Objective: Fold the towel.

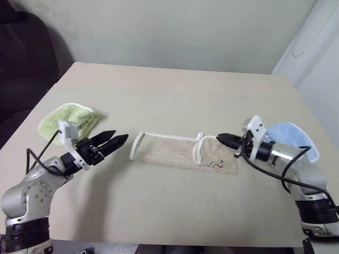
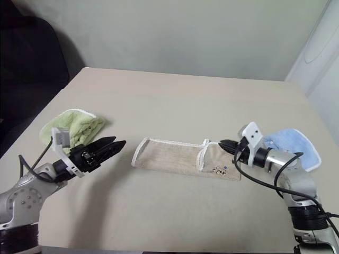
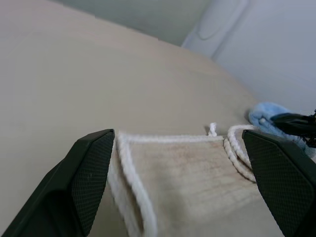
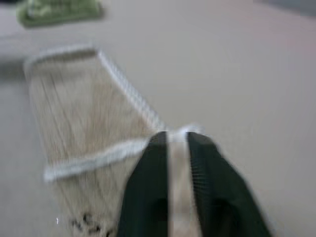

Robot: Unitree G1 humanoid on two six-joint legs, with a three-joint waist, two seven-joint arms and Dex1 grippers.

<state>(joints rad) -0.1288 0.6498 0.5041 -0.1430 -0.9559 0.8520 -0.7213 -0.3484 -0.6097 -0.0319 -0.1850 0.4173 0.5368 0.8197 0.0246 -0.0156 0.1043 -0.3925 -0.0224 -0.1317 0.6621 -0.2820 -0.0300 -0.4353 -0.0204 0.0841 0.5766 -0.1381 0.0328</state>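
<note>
The folded towel lies between left claw and right claw.

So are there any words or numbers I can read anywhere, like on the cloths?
No readable words or numbers anywhere.
Towel: a small dark stitched mark near one end, too small to read.
Green cloth and blue cloth: no writing seen.
</note>
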